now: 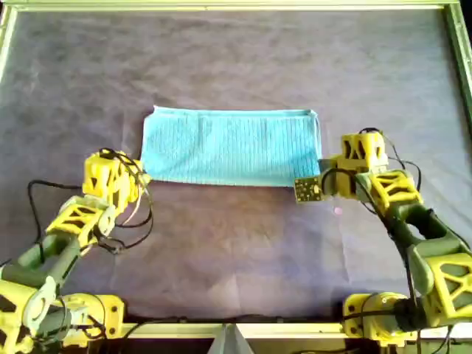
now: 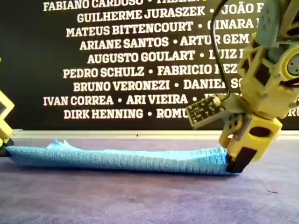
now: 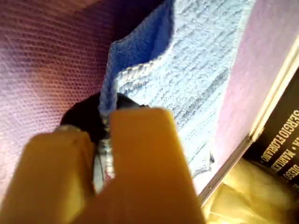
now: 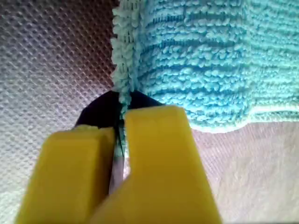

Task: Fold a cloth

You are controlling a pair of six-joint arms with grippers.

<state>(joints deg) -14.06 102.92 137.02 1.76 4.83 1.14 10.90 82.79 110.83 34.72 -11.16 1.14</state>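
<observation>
The light turquoise cloth (image 1: 228, 147) lies as a long, doubled strip across the middle of the table. It also shows in the exterior view (image 2: 117, 158). My first gripper (image 1: 320, 174) is at the strip's near corner on the overhead view's right and low on the exterior view's right (image 2: 231, 161). Its wrist view shows it (image 3: 108, 126) shut on the cloth's hemmed corner (image 3: 201, 60). My second gripper (image 1: 142, 175) is at the near corner on the overhead view's left. Its wrist view shows it (image 4: 120, 121) shut on the cloth's fringed edge (image 4: 210, 56).
A dark purple-grey covering (image 1: 236, 251) spans the table inside a pale frame (image 1: 236, 6). A black banner with white names (image 2: 117, 56) stands behind the far edge. The arm bases (image 1: 88, 317) (image 1: 383, 317) sit at the near edge, with loose cables (image 1: 129, 228).
</observation>
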